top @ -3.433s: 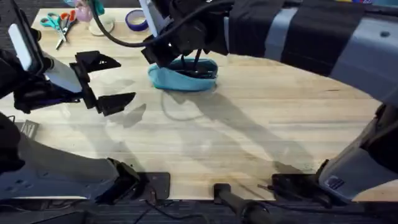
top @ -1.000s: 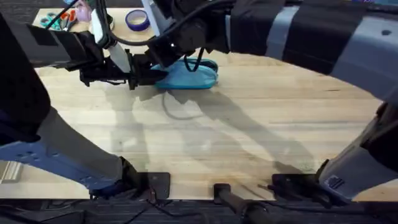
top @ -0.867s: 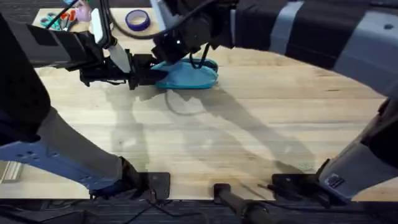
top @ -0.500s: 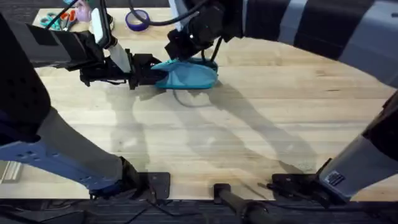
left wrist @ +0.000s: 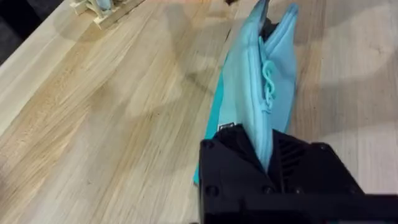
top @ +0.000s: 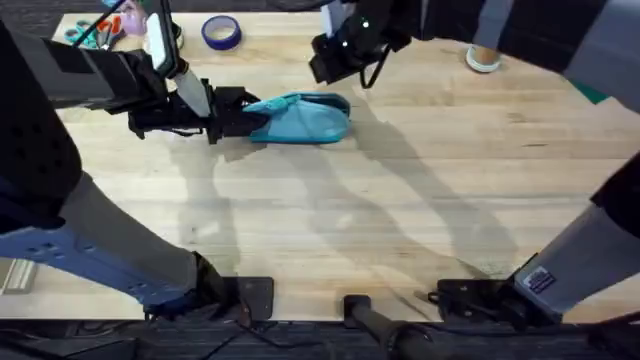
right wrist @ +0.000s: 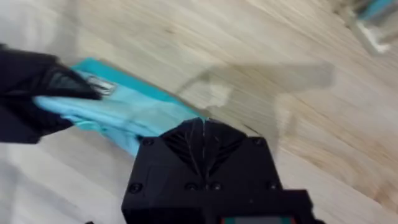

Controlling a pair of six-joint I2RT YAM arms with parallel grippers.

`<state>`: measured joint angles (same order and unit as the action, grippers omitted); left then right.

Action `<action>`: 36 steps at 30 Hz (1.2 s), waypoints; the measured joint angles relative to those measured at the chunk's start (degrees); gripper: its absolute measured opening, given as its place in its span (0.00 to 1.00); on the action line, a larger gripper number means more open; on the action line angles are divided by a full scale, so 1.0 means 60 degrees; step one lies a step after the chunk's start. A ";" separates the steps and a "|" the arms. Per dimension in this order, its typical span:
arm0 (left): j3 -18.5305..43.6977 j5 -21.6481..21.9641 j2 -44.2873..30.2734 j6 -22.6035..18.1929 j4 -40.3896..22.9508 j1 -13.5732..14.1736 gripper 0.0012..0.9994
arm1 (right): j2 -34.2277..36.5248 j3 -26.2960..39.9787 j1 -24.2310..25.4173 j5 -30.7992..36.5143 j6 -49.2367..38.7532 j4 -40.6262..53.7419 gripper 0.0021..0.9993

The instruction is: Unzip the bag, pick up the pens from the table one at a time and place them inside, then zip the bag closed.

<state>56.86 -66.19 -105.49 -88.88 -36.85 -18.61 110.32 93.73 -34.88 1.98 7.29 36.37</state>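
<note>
- Overhead view: the bag (top: 300,118) is seen lying on the table (top: 400,220) in the far left-centre part, its long side running left to right.
- The left gripper (top: 238,113) is reached in from the left side and is clamped on the bag's left end; the dark fingers are pressed together on the fabric there.
- In the left wrist view, the bag (left wrist: 261,87) is shown stretching away from the left gripper (left wrist: 266,163), with a fold of turquoise fabric pinched between the two black fingers (left wrist: 227,149).
- A turquoise zipper cord (left wrist: 268,76) is seen lying along the top seam of the bag, and the far end of the bag is slightly parted, with something dark inside that cannot be identified.
- The right gripper (top: 345,60) is held above the table just beyond the bag's right end, apart from the fabric; in the right wrist view its fingers (right wrist: 202,149) are brought together with nothing between them.
- In the right wrist view the bag (right wrist: 124,115) is seen close to the right gripper (right wrist: 203,140), with the left gripper (right wrist: 37,93) closed on its other end.
- A blue tape roll (top: 220,32) is placed at the far edge of the table, behind the bag.
- Scissors (top: 90,30) are seen at the far left corner.
- A small round object (top: 483,58) is seen at the far right of the table.
</note>
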 joint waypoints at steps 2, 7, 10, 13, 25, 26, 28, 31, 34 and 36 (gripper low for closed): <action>0.0000 0.0000 0.0000 0.0000 -0.0002 -0.0004 0.05 | 0.0000 0.0000 0.0110 0.0152 0.0000 0.0079 0.03; 0.0000 -0.0001 0.0000 0.0000 -0.0002 -0.0004 0.05 | -0.0010 0.0000 0.0303 0.0369 0.0084 0.0250 0.03; 0.0000 -0.0004 0.0000 0.0000 -0.0002 -0.0004 0.05 | -0.0146 0.0000 0.0336 0.0466 0.0117 0.0366 0.03; 0.0000 -0.0004 0.0000 0.0000 -0.0002 0.0000 0.04 | -0.0566 0.0000 0.0333 0.0495 0.0146 0.0568 0.03; 0.0000 -0.0004 0.0000 0.0000 -0.0002 0.0000 0.04 | -0.2182 0.0015 0.0310 0.0528 0.0211 0.1741 0.99; 0.0000 -0.0004 0.0000 0.0000 -0.0002 -0.0004 0.04 | -0.2218 0.0015 0.0284 0.0528 0.0215 0.1799 1.00; 0.0000 -0.0004 0.0000 0.0000 -0.0002 0.0000 0.04 | -0.2293 0.0015 0.0189 0.0528 0.0215 0.1883 1.00; 0.0000 -0.0004 0.0000 0.0000 -0.0002 -0.0004 0.04 | -0.2393 0.0015 -0.0054 0.0528 0.0215 0.1915 1.00; 0.0000 -0.0004 0.0000 -0.0018 0.0009 -0.0004 0.08 | -0.2415 0.0015 -0.0282 0.0528 0.0215 0.1919 1.00; 0.0000 -0.0050 0.0000 -0.0007 0.0030 -0.0011 0.26 | -0.2415 0.0015 -0.0389 0.0526 0.0213 0.1920 1.00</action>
<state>56.86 -66.50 -105.49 -88.92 -36.67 -18.68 95.83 93.82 -37.21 5.14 8.57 47.89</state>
